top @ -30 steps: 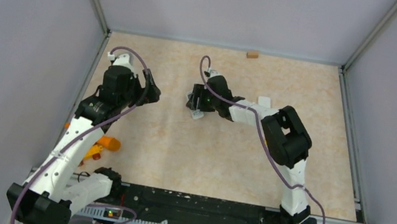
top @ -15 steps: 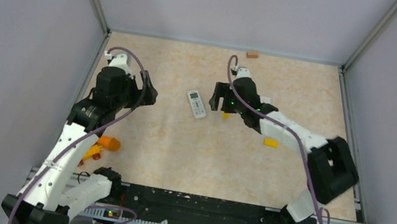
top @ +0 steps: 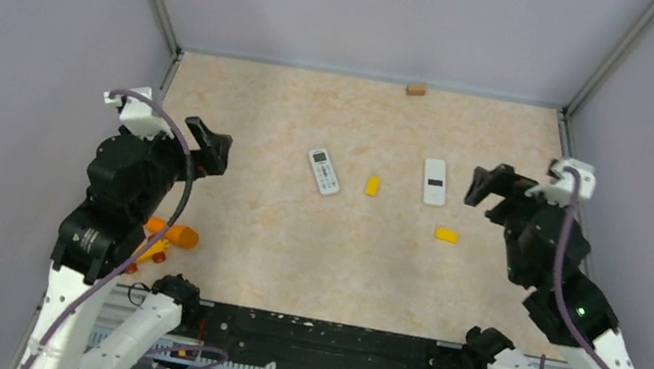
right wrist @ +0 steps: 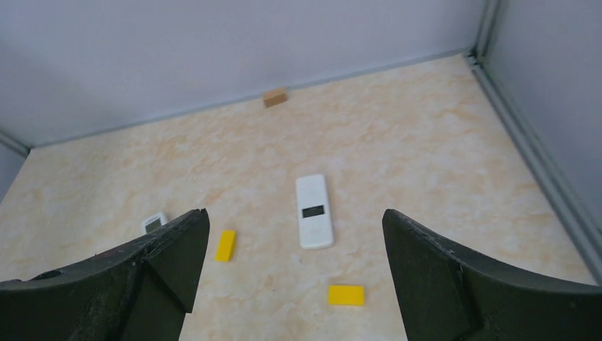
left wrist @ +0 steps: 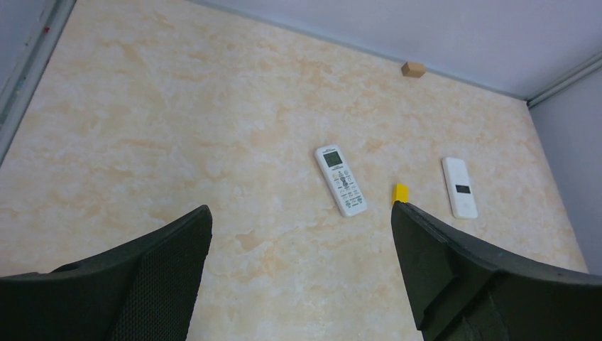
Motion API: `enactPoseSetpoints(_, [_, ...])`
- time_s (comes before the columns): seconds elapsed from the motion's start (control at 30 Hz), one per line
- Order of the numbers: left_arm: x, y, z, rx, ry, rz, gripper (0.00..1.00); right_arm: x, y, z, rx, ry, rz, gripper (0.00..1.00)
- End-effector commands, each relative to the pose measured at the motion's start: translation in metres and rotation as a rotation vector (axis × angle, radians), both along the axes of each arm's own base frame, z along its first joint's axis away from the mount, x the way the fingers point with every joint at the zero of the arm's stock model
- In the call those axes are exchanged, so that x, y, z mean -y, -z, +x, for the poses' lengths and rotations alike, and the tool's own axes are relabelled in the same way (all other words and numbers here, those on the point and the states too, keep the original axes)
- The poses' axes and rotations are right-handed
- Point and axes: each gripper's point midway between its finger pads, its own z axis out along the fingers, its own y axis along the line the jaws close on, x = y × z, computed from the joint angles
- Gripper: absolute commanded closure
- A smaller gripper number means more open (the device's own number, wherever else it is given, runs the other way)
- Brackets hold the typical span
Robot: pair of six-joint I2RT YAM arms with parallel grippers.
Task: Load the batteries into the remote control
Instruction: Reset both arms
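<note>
The remote control (top: 434,181) lies back up on the table right of centre, a dark recess in its middle; it also shows as the remote control (right wrist: 314,211) and the remote control (left wrist: 460,187). No batteries are visible in any view. My right gripper (top: 489,191) hangs open just right of the remote, and its wrist view has the gripper (right wrist: 295,213) empty. My left gripper (top: 208,145) is open over the table's left side; its wrist view shows the gripper (left wrist: 299,209) holding nothing.
A white remote with buttons and a screen (top: 323,171) lies left of centre. Two yellow blocks (top: 371,185) (top: 446,234) sit near the remotes. A brown block (top: 415,88) rests at the back wall. An orange cylinder (top: 176,234) lies by the left arm.
My right arm has pulled back from the buttoned remote to the right side, its jaws spreading wide. My left arm has drawn back toward the left.
</note>
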Motion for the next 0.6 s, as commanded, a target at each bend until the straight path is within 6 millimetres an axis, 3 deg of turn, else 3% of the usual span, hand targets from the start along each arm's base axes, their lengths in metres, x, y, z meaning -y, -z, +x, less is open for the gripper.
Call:
enactPoseSetpoints(0.0, [-0.016, -0.038, -0.019, 0.111, -0.042, 0.038, 0.01, 0.077, -0.029, -0.045, 0.072, 0.215, -0.057, 0.07])
enactPoseSetpoints(0.13, [-0.024, -0.057, -0.037, 0.145, -0.058, 0.055, 0.01, 0.111, -0.052, -0.075, 0.145, 0.286, -0.016, 0.06])
enactPoseSetpoints(0.27, [-0.020, -0.077, -0.053, 0.198, -0.003, 0.077, 0.01, 0.128, -0.066, -0.092, 0.180, 0.313, 0.026, 0.06])
enactPoseSetpoints(0.4, [-0.019, -0.095, -0.069, 0.262, 0.034, 0.095, 0.01, 0.118, -0.071, -0.092, 0.187, 0.253, 0.048, 0.05])
enactPoseSetpoints(0.57, [-0.015, -0.100, -0.074, 0.280, 0.064, 0.094, 0.01, 0.113, -0.070, -0.088, 0.180, 0.242, 0.069, 0.05])
